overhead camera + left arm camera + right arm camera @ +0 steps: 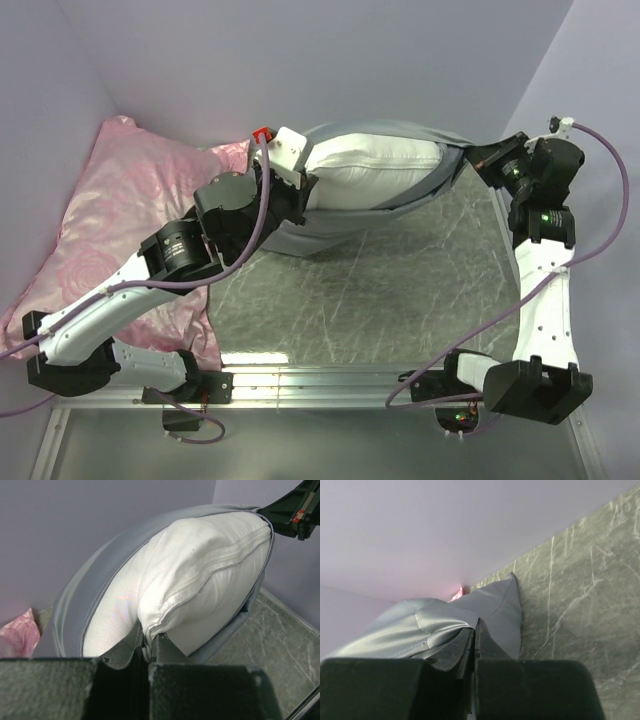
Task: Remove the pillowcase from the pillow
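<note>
Two holds: my left jaws clamp the plump white pillow (200, 580), right jaws pinch the grey fabric pillowcase (420, 625); I'd pull apart evenly.

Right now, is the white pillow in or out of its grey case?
Partly out: the pillow bulges from the pillowcase, which wraps its sides.

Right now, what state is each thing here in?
Pillow, partly bared, not yet out of the pillowcase.
Pillowcase, mouth open, wrapped around the pillow.
Left gripper, jaws shut on the pillow's seam.
Right gripper, jaws shut on the pillowcase.
Pink pillow, lying at the left, unheld.
</note>
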Controlling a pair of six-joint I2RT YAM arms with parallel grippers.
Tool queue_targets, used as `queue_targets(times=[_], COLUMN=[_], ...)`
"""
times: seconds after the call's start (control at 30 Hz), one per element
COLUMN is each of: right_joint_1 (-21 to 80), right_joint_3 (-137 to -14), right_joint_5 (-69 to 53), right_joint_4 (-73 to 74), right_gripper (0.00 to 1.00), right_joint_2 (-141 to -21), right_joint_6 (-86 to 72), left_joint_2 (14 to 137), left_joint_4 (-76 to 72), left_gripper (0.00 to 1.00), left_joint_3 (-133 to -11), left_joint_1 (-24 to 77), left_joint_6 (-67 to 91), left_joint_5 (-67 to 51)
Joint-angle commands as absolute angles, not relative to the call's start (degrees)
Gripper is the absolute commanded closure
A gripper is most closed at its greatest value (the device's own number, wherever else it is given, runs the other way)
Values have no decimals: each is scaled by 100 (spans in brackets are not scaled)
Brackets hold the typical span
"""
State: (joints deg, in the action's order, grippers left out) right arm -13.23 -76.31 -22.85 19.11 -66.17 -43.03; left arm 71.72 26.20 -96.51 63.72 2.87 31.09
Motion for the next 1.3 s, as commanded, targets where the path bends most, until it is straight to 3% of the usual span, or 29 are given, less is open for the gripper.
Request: queue_targets(times=[0.0,0.13,0.4,1.27], right_joint_1=[-1486,-1485,-397,246], right_joint_3=[-7436,-6726,-5837,-3885], right_joint_5=[-1855,-1845,-1854,-3120], right_joint_4=[1767,1504,477,-3585], right_gripper=[100,100,100,96], right_joint_2=[-6811,-7013,-7303,-8674], right_joint_6=[-4280,-4254,-4412,-5827], left_joint_2=[6680,6706,6970,7532], left_joint_4=[2004,1881,1732,1099], left_gripper=[100,100,100,100], left_joint_3=[-9888,-9932,-10318,-11232], left_joint_1=[6337,6337,6337,6346], left_joint_6=[430,562,765,774], left_joint_5=[3480,3428,3463,4034])
